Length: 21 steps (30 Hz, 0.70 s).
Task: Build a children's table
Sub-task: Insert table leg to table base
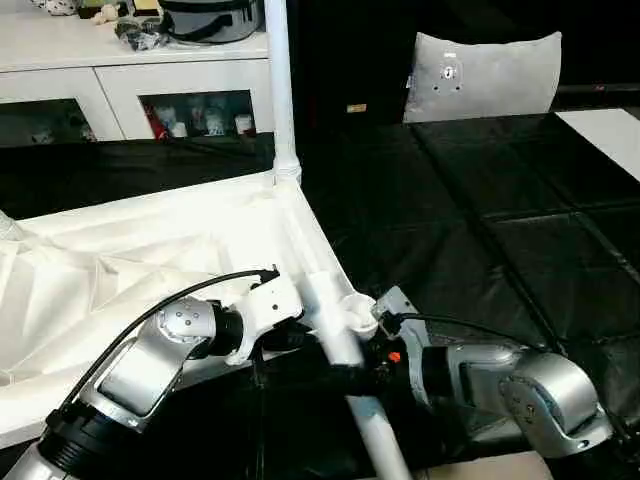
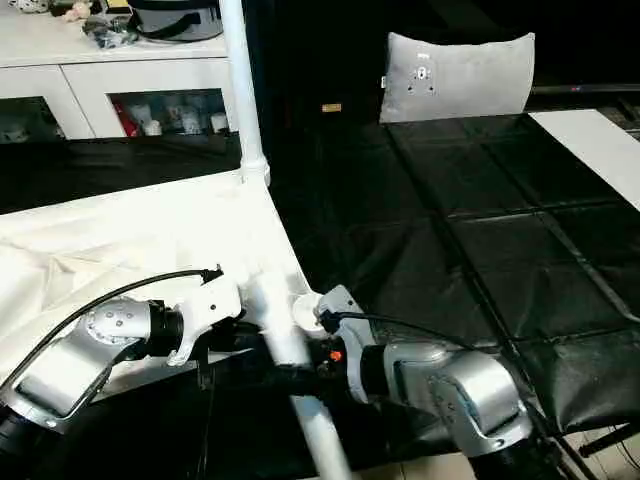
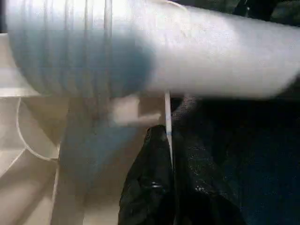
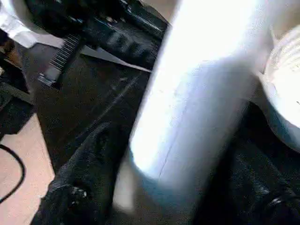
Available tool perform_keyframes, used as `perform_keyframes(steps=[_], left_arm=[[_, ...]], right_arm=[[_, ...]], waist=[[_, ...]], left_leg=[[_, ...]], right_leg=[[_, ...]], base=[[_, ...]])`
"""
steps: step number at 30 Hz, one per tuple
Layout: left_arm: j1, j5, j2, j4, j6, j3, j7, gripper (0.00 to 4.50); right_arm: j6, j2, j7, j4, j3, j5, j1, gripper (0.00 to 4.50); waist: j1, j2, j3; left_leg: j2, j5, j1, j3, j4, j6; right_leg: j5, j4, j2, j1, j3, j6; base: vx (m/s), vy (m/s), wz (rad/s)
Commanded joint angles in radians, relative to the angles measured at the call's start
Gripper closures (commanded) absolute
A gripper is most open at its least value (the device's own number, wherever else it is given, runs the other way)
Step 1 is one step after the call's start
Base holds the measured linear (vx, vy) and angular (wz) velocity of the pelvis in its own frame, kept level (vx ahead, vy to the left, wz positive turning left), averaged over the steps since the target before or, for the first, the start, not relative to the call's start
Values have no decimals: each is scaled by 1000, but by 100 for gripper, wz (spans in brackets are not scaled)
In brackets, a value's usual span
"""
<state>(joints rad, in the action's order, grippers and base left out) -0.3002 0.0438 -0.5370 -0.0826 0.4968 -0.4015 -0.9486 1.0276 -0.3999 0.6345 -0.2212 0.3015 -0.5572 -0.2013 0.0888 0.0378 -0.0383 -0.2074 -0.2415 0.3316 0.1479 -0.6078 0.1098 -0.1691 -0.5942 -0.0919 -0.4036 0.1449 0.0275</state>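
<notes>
The white tabletop (image 1: pixel 120 260) lies upside down on the left, ribbed underside up. One white leg (image 1: pixel 280 90) stands upright in its far corner socket. A second leg (image 1: pixel 335 335) lies slanted across the near corner, beside the open round socket (image 1: pixel 358 310). My right gripper (image 1: pixel 362 375) comes in from the right and is shut on this leg. In the right wrist view the leg (image 4: pixel 197 93) passes between the black fingers (image 4: pixel 84 183). My left gripper (image 1: pixel 288 342) is shut and sits against the leg from the left. In the left wrist view its black fingers (image 3: pixel 150 187) rest just under the leg (image 3: pixel 187 51).
Black floor mats (image 1: pixel 480 230) cover the ground to the right. A grey cushion (image 1: pixel 485 75) leans at the back. A white cabinet (image 1: pixel 130 80) with a dark bag (image 1: pixel 210 20) on top stands at the back left. A white panel (image 1: pixel 610 130) lies at the right edge.
</notes>
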Motion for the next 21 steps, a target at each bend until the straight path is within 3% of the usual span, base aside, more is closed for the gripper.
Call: perform_keyframes(steps=[1, 6, 12, 15, 16, 17, 21], left_arm=[[-10, -6, -7, -28, -4, -5, -3, 450], [-11, -8, -7, -25, -6, -4, -1, 450], [-34, 12, 27, 10, 13, 45, 43, 450], [-43, 49, 23, 3, 17, 58, 5, 396], [-43, 49, 23, 3, 17, 58, 5, 396], [-46, 72, 15, -3, 2, 62, -31, 385], [-58, 73, 14, 17, -69, 73, -39, 355]], right_arm=[[7, 0, -25, 21, -4, 23, 0, 188], [-2, 5, -22, 28, -9, 22, -1, 227], [-11, 32, -5, 28, -108, -44, -6, 257], [-5, 38, 1, 25, -164, -83, -19, 261], [-5, 38, 1, 25, -164, -83, -19, 263], [-9, 33, 10, 24, -197, -104, -31, 265], [-3, 5, 41, 12, -226, -120, -54, 267]], waist=[[2, 5, 57], [2, 5, 57], [2, 6, 57], [3, 11, 58], [3, 9, 58], [3, 15, 59], [3, 13, 61]], left_leg=[[-16, -82, 19, 2, 76, -8], [-16, -87, 19, 2, 76, -9], [-14, -98, 17, 4, 75, -13], [-14, -93, 17, 2, 75, -13], [-14, -91, 17, 3, 74, -14], [-14, -87, 17, 1, 74, -14], [-14, -76, 18, 1, 73, -19]], right_leg=[[-270, 71, -57, 68, -65, 103], [-283, 73, -57, 68, -64, 96], [-301, 78, -56, 67, -63, 93], [-304, 78, -56, 66, -62, 88], [-300, 78, -56, 67, -62, 90], [-289, 77, -56, 66, -61, 94], [-246, 72, -54, 69, -61, 114]], base=[[0, 0, 0], [0, 0, 0], [0, 0, 0], [0, 0, 0], [0, 0, 0], [0, 0, 0], [0, 0, 0]])
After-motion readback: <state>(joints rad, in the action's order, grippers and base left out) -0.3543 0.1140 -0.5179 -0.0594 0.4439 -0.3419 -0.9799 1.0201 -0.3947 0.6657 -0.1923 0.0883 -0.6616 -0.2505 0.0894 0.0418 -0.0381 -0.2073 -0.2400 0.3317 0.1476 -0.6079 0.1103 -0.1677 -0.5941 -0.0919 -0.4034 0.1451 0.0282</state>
